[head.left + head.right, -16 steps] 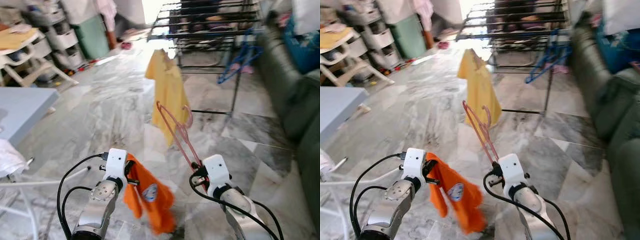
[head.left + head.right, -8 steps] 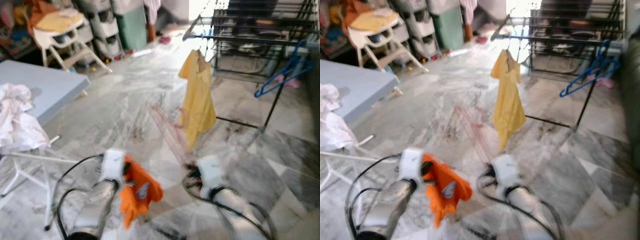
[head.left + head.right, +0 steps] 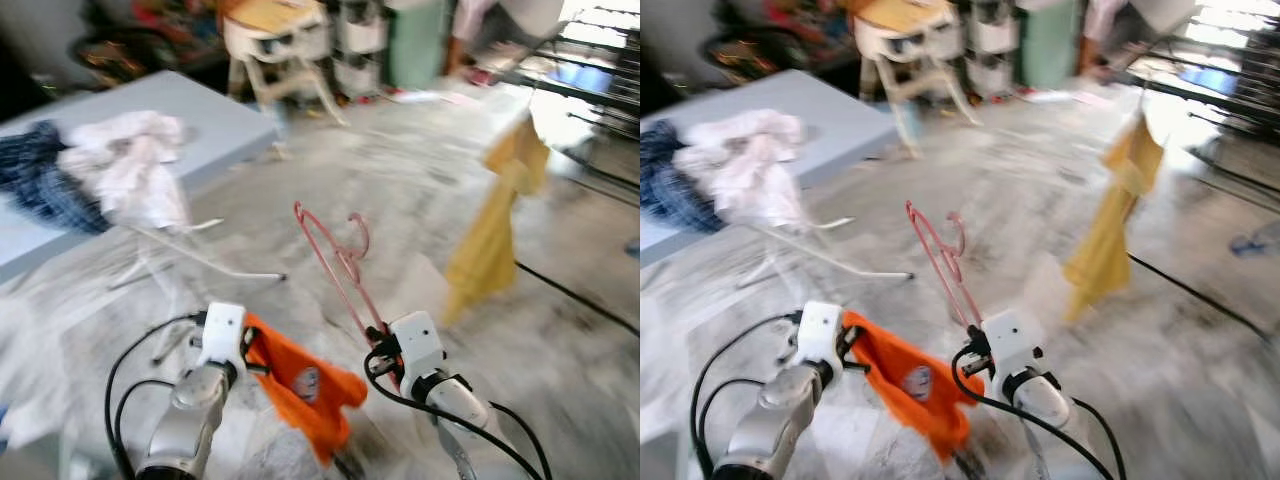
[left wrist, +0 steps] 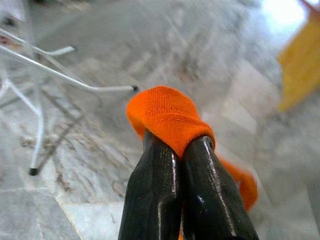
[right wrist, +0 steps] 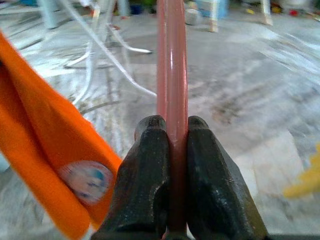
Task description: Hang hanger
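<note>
Pink hanger (image 3: 338,262): held up over the marble floor (image 3: 400,180), hook end away from the robot, its lower bar pinched between the pressed-together fingers (image 5: 200,190) of your right gripper (image 5: 172,145). Just left of the hanger, your left gripper (image 4: 175,150) is clamped on a fold of an orange garment (image 3: 305,385) that droops below it. Beyond the hanger to the right, a yellow garment (image 3: 495,225) hangs from a drying rack (image 3: 590,80). Beyond the hanger to the left, a grey table (image 3: 215,125) carries a white cloth (image 3: 130,175) and dark blue clothing (image 3: 35,185). Head views blurred.
</note>
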Controlling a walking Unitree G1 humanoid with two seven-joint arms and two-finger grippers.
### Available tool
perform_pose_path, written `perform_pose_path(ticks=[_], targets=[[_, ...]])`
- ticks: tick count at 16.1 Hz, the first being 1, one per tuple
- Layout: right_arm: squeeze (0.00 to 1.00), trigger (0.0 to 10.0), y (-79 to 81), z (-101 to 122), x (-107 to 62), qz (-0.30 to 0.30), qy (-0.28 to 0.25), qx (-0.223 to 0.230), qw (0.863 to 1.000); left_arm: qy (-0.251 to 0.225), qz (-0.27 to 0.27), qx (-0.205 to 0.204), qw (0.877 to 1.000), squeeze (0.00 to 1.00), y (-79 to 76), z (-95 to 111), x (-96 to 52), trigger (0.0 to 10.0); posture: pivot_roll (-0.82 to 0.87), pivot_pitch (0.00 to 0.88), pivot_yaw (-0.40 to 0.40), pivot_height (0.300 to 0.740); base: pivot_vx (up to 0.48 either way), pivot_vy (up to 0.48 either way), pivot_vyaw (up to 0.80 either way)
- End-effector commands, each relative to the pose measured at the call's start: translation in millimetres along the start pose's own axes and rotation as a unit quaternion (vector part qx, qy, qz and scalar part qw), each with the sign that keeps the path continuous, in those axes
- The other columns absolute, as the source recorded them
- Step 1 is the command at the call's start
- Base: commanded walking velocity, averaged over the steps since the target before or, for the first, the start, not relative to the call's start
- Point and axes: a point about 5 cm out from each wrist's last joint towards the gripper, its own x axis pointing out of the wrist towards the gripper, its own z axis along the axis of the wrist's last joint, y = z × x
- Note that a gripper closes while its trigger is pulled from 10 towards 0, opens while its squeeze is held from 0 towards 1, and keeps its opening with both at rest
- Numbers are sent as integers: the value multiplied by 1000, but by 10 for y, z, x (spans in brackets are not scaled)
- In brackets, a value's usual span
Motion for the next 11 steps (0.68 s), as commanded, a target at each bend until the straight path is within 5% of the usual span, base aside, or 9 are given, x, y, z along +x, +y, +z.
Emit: perform_pose_path(ticks=[1, 6, 11], targets=[[0, 10000, -27, 20, -9, -3, -4, 1, 1000, -9, 0, 0, 1000, 0, -14, 34, -1, 10000, -98, 3, 121, 740, 0, -277, 794], [0, 10000, -23, 19, -11, -2, -4, 1, 1000, -9, 0, 0, 1000, 0, -17, 33, 2, 10000, -98, 3, 121, 740, 0, -277, 794], [0, 10000, 51, 50, -15, 30, -16, 14, 999, -18, 8, -39, 999, 0, -50, 44, 34, 10000, -103, 0, 109, 740, 0, 0, 0]])
